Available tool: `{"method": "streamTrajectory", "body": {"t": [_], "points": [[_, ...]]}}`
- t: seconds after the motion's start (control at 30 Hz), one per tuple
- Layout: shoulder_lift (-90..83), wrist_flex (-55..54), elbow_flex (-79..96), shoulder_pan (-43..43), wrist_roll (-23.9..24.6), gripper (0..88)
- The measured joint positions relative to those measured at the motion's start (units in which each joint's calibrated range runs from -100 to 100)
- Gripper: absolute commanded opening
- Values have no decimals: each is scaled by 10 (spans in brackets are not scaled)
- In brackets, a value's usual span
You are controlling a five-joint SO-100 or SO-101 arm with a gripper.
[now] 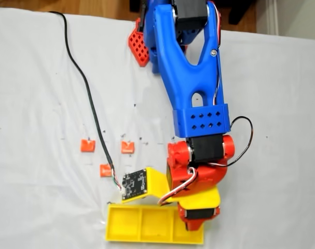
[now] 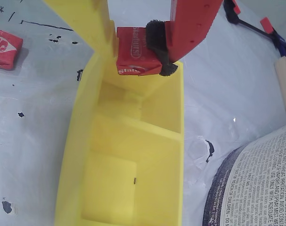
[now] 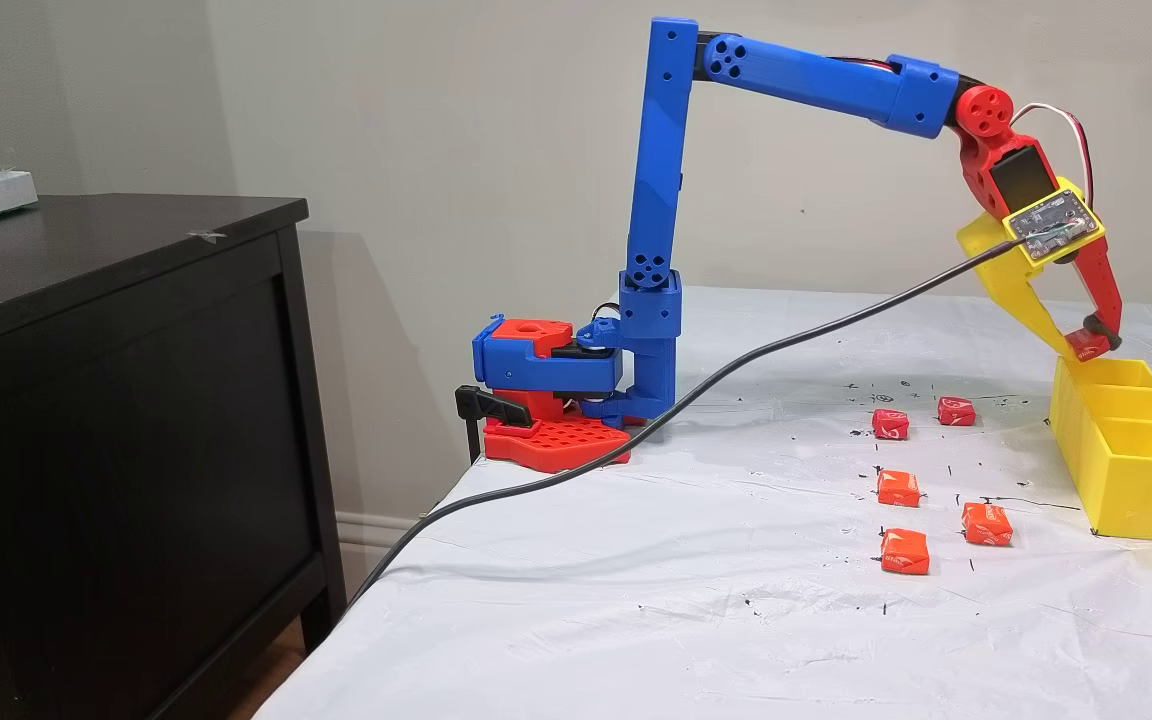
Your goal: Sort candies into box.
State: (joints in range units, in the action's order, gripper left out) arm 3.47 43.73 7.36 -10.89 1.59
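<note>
My gripper (image 2: pixel 139 59) is shut on a red candy with white marks (image 2: pixel 132 51), pinched between the yellow finger (image 2: pixel 88 21) and the red finger (image 2: pixel 192 23). It hangs just above the end compartment of the yellow box (image 2: pixel 76 141). In a fixed view the gripper (image 3: pixel 1086 345) hovers over the far end of the box (image 3: pixel 1136 495). Two more red candies (image 3: pixel 890 424) (image 3: pixel 956 411) and three orange candies (image 3: pixel 898 487) (image 3: pixel 987 523) (image 3: pixel 904 551) lie on the white cloth. From above, the orange candies (image 1: pixel 87 146) (image 1: pixel 127 147) (image 1: pixel 106 170) sit left of the arm, behind the box (image 1: pixel 147 239). All three compartments look empty.
A black cable (image 3: pixel 736 365) runs from the wrist camera across the cloth and off the table edge. The arm's base (image 3: pixel 556 440) is clamped at the table's far end. A dark cabinet (image 3: pixel 116 400) stands left. A can with a printed label stands beside the box in the wrist view.
</note>
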Motion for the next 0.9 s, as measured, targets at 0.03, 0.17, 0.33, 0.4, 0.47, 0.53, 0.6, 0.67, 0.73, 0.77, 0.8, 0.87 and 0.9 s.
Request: {"method": "streamTrajectory", "body": {"t": [0.03,0.17,0.33,0.4,0.47,0.53,0.6,0.67,0.73,0.77,0.8,0.87,0.9], "points": [[0,-1,0,0,0,96],[0,-1,0,0,0,236],[0,-1,0,0,0,292],[0,-1,0,0,0,285],[0,-1,0,0,0,276],[0,2,0,0,0,245],[0,6,0,0,0,208],[0,14,0,0,0,158],[-3,26,0,0,0,57],[-7,33,0,0,0,22],[-14,39,0,0,0,2],[-30,52,0,0,0,2],[-37,56,0,0,0,2]]}}
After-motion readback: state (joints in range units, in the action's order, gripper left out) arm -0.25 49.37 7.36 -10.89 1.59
